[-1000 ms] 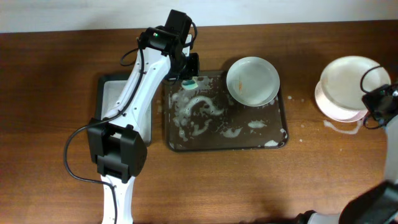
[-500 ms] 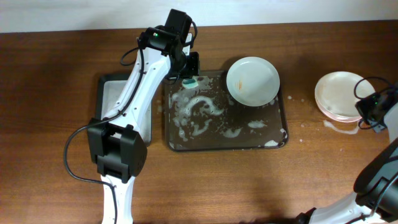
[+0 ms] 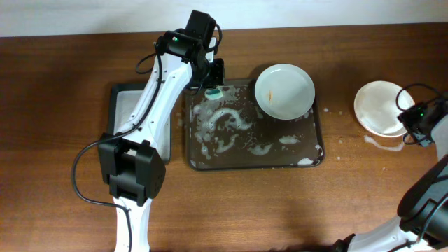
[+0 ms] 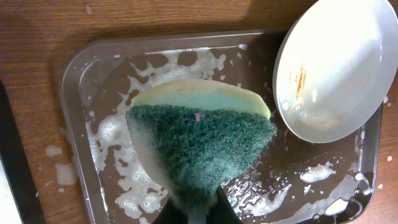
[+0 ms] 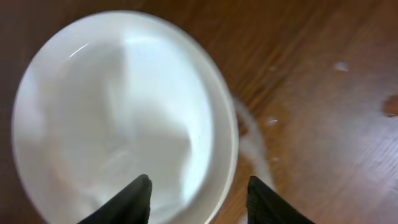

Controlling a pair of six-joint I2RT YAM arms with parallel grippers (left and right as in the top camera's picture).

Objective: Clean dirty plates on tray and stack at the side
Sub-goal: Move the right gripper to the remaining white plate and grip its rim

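One white plate (image 3: pixel 284 91) with an orange smear lies at the back right of the dark brown tray (image 3: pixel 248 162), which is flecked with foam. It also shows in the left wrist view (image 4: pixel 336 68), along with the tray's rim (image 4: pixel 74 68). My left gripper (image 3: pixel 213 89) is shut on a green and yellow sponge (image 4: pixel 199 137) at the tray's back left corner. White plates (image 3: pixel 376 107) rest on the table at the right, and their number is hidden from above. My right gripper (image 5: pixel 199 183) is open over the top plate's (image 5: pixel 112 112) near rim and also shows in the overhead view (image 3: pixel 409 120).
A black tub (image 3: pixel 126 112) stands left of the tray, partly hidden by the left arm. A wet patch (image 3: pixel 383 143) lies on the wooden table beside the plates on the right. Foam drops dot the table near the tray's right edge.
The white plate at the right has come down and to the left onto the plate below it. The right gripper moved with it. The left arm and sponge have not moved.
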